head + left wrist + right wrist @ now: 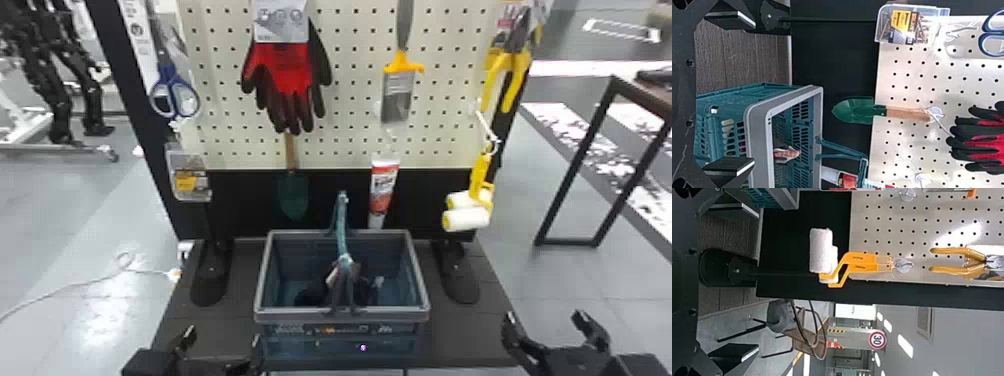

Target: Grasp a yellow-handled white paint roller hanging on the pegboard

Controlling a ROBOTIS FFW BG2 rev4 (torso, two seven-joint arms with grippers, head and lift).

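Right gripper (550, 332): head view, bottom right, fingers spread, likely staged for a reach. Paint roller (467, 212): hung by a hook at the lower right edge of the pegboard (350, 135), yellow handle up, white fuzzy sleeves down.
Left wrist view: left gripper (736, 93) parked, fingers apart, facing the basket (785, 98).
Right wrist view: roller ahead, well apart, untouched.

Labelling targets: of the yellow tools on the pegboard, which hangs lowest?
The paint roller, with white rolls, on the right edge of the pegboard; the brush and pliers hang higher.
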